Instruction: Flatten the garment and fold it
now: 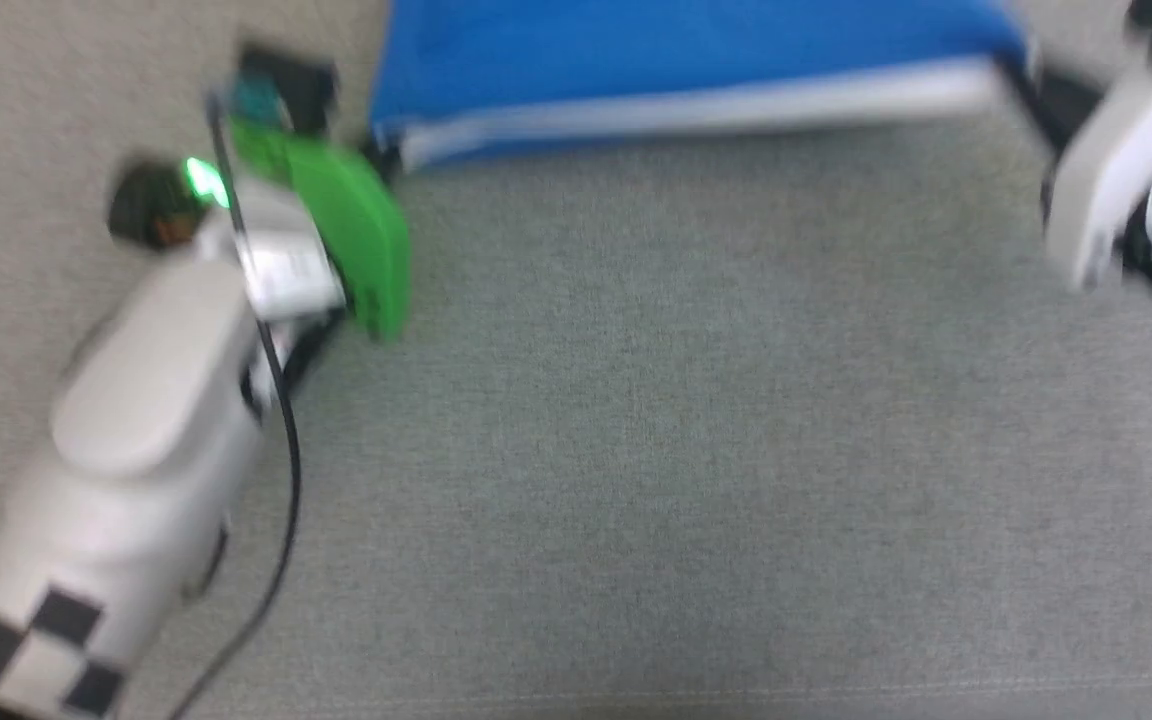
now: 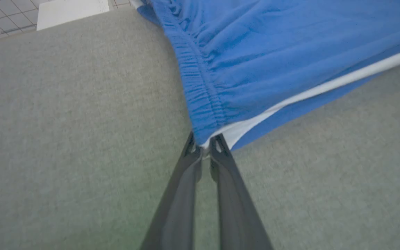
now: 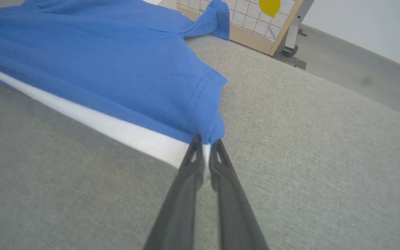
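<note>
The garment [image 1: 676, 60], bright blue shorts with a white stripe, is stretched across the top of the head view over a grey fabric surface [image 1: 696, 420]. My left gripper [image 2: 203, 146] is shut on the corner of the garment [image 2: 290, 52] where the gathered waistband meets the white stripe. My right gripper [image 3: 205, 147] is shut on the hem corner of the garment [image 3: 99, 62] at the stripe's other end. In the blurred head view the left gripper [image 1: 386, 160] sits at the garment's left corner and the right gripper [image 1: 1021, 70] at its right corner.
The grey fabric surface spreads wide in front of the garment. A white sheet [image 2: 71, 12] is on a gridded board beyond the surface's far edge. The gridded board with a yellow shape [image 3: 262, 21] on a stand is past the surface.
</note>
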Motion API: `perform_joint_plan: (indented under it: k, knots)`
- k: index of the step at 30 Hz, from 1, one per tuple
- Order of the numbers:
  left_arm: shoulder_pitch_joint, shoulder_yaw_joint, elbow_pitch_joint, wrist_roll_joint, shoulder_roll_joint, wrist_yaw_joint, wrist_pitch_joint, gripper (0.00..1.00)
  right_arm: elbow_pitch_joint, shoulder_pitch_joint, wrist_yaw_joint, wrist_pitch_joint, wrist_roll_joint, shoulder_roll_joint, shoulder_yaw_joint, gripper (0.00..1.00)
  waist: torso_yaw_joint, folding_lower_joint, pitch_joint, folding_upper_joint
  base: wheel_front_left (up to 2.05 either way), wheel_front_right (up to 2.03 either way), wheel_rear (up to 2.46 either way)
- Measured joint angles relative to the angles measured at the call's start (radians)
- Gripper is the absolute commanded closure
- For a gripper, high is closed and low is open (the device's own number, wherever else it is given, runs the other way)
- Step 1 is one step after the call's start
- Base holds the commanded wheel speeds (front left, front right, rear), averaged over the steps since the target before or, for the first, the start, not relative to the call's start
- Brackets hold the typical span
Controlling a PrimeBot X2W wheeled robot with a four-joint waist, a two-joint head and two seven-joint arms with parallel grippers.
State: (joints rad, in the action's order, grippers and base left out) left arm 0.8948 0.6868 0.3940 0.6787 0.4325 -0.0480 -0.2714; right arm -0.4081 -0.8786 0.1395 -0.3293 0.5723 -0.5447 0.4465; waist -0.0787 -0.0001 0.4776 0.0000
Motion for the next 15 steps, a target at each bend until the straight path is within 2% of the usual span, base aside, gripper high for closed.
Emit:
perform_joint_plan:
  k: [7, 15]
  knots:
    - [-0.232, 0.038, -0.174, 0.011, 0.056, -0.063, -0.001, 1.00, 0.134, 0.275, 0.000, -0.116, 0.101, -0.083, -0.010, 1.00, 0.008, 0.0000, -0.113, 0.0000, 0.00, 0.00, 0.00]
    - [-0.445, 0.049, -0.338, 0.051, 0.094, -0.154, 0.001, 1.00, 0.273, 0.561, 0.001, -0.208, 0.133, -0.102, -0.113, 1.00, 0.019, 0.0000, -0.224, 0.0000, 0.00, 0.00, 0.00]
